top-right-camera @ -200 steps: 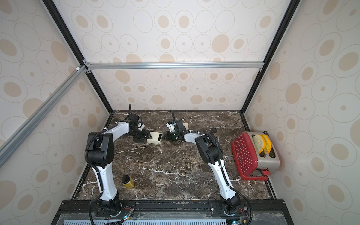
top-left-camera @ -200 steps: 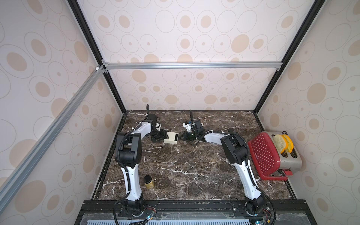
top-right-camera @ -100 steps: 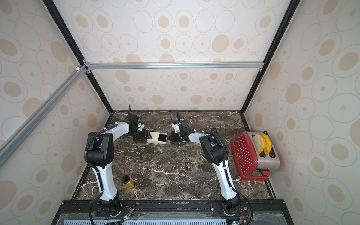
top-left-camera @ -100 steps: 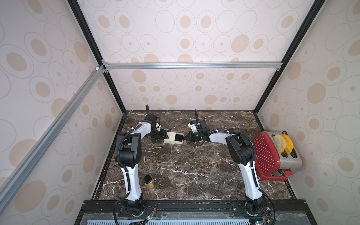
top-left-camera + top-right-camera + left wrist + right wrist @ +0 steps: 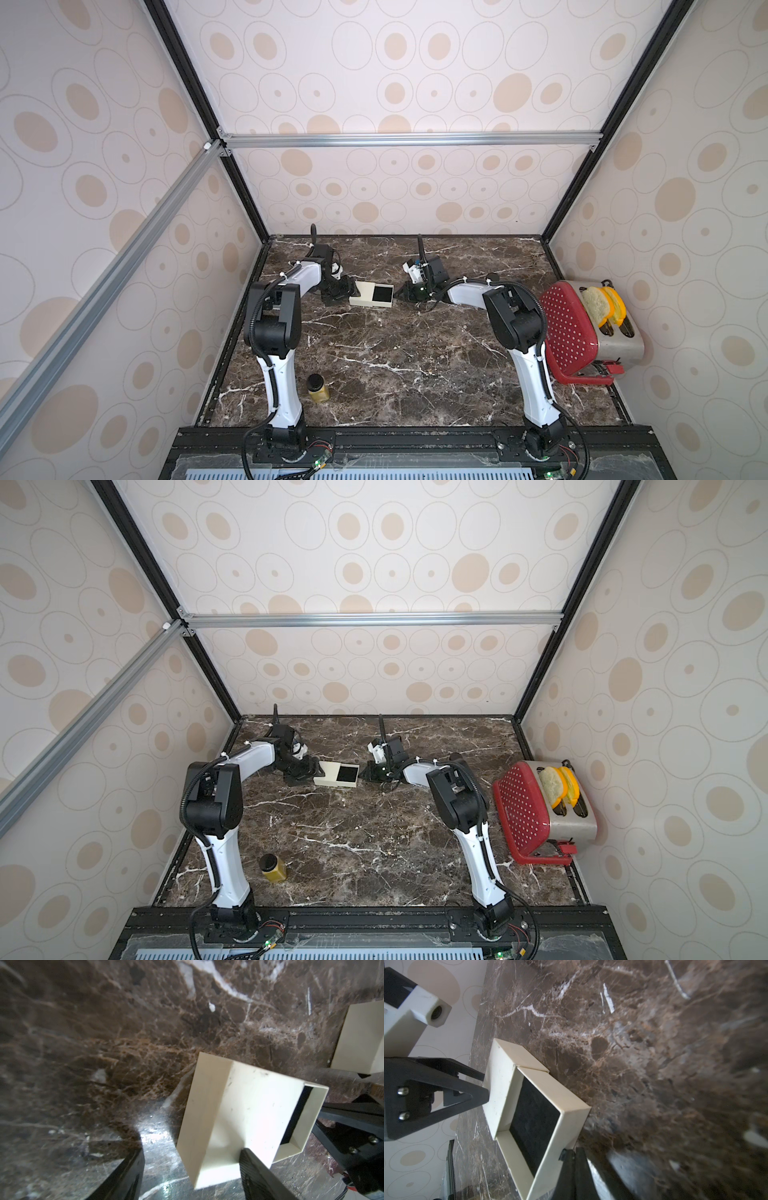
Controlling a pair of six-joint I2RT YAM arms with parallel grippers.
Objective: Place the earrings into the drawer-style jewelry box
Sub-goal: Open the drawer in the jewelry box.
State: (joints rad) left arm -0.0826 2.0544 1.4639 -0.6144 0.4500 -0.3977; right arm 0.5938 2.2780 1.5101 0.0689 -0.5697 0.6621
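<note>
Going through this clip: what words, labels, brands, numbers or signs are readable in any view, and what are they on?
None can be read.
The cream jewelry box is plain on every face that shows.
The small jar, toaster and red basket show no lettering; any marks are too small to tell.

Cream jewelry box (image 5: pixel 360 294), black-lined drawer (image 5: pixel 382 294), brown veined marble table (image 5: pixel 395 353)

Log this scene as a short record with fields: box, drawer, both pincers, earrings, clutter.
Box: cream drawer-style jewelry box, far centre of brown marble table
Drawer: slid out toward the right arm, black lining bare
Left pincer: open, one finger over the box's sleeve
Right pincer: shut, at drawer's outer end
Earrings: none visible
Clutter: yellow black-lidded jar, red perforated basket, silver toaster
</note>
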